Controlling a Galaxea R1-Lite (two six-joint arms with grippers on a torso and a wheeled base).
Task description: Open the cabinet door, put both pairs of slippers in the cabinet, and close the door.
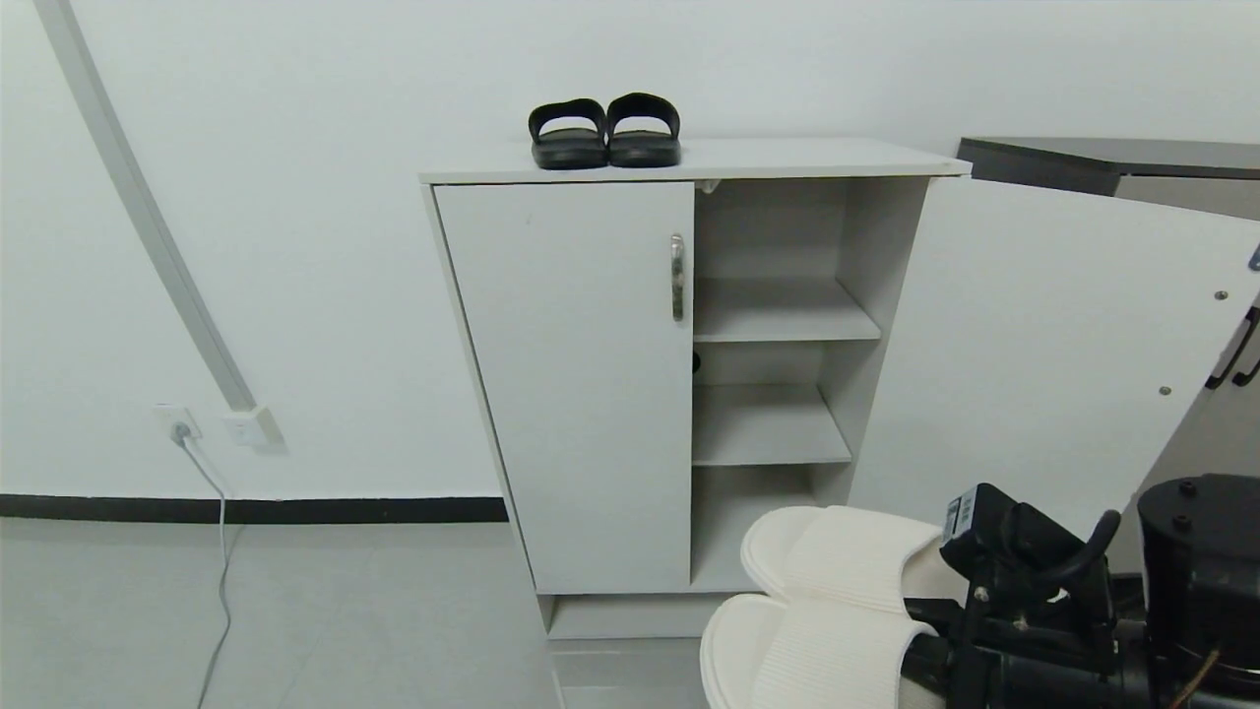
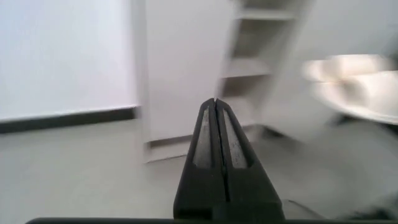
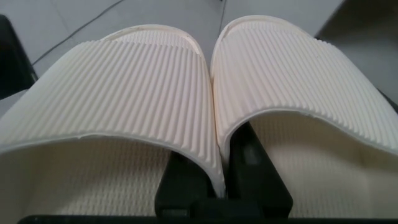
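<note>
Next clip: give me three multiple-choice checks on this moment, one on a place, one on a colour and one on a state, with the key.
1. Where do the black slippers stand?
A. on top of the cabinet
B. on the floor
C. on a shelf inside

2. What colour are the held slippers in the right gripper?
A. black
B. cream
C. red

3. How is the cabinet's right door?
A. shut
B. taken off
C. swung open

Key:
1 A: they sit side by side on the top board.
2 B: both ribbed straps are cream.
3 C: the door stands out to the side and the shelves are exposed.
</note>
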